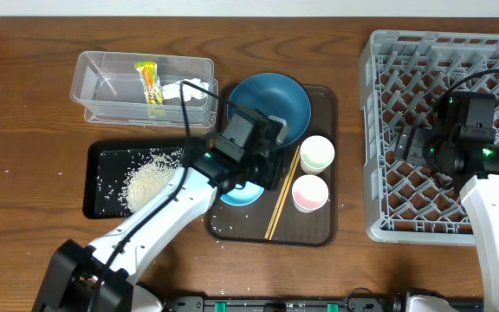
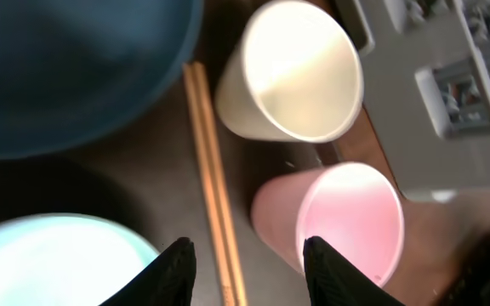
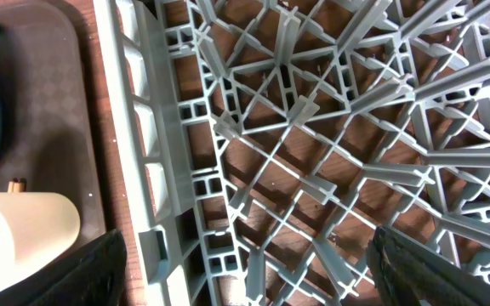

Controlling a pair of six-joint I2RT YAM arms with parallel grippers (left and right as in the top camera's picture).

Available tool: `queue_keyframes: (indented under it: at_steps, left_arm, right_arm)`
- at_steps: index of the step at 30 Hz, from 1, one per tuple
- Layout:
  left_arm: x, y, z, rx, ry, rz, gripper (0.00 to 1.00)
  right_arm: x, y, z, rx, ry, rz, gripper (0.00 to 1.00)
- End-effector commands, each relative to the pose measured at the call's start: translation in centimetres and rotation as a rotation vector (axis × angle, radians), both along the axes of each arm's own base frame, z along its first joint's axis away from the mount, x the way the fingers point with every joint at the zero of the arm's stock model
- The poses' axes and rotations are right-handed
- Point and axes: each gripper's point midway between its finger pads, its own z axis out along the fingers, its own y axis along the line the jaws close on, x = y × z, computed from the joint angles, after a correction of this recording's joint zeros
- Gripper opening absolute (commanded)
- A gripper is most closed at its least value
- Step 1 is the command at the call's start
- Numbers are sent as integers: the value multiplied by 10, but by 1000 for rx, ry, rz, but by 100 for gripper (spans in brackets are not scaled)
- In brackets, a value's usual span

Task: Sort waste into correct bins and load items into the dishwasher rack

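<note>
My left gripper is open and empty over the brown tray, its fingertips straddling the wooden chopsticks from above. The pink cup is to its right and the pale-blue bowl to its left. The pale-green cup and the dark-blue dish lie beyond. My right gripper is open and empty above the left part of the grey dishwasher rack, and the lattice floor shows below it. The snack wrapper lies in the clear tub. Rice lies in the black tray.
The brown serving tray holds the dishes between the bins and the rack. Loose rice grains are scattered inside the black tray. A white lump, perhaps the tissue, sits at the tub's right end. The rack's left wall stands beside the tray.
</note>
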Motion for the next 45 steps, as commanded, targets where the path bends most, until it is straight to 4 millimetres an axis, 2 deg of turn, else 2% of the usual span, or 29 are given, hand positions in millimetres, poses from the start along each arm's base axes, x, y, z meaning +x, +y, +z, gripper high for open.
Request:
queue_keyframes:
  at_steps: [1,8,11,12,15,17,24,26,29,31,34,38,45]
  left_arm:
    - [-13,-15,-9,13,23,-59,45]
    - [-40,-36,-53,86,112,-146,43]
    - [-42,-36,-64,106,144,-141,7]
    - [-41,-34,-64,103,149,-128,6]
    - [-29,-29,-48,68,133,-75,6]
    - [-20,-24,-29,23,114,-30,6]
    - [9,-1,51,-258,89,75,6]
    - [20,1,72,-371,95,85,6]
    - [35,-2,94,-509,93,76,6]
    - [47,-7,110,-610,86,53,6]
    - [55,-22,128,-744,96,-25,6]
    - [53,-35,133,-850,185,-118,6]
    - [39,-41,117,-869,333,-204,6]
  right_arm:
    - [4,1,11,9,-33,-6,89]
    - [4,1,11,11,-32,-5,89]
    - [3,1,11,12,-30,-5,89]
    - [3,1,11,12,-29,-5,89]
    - [3,1,11,11,-29,-5,89]
    - [2,1,10,11,-25,-5,89]
    - [8,7,13,40,-51,14,88]
    - [14,28,19,115,-91,127,89]
    - [20,77,38,264,-204,437,93]
    - [14,117,61,391,-318,700,97]
    - [-1,152,83,497,-436,955,99]
    - [-10,175,91,521,-495,1090,99]
    - [-8,200,106,483,-596,1212,99]
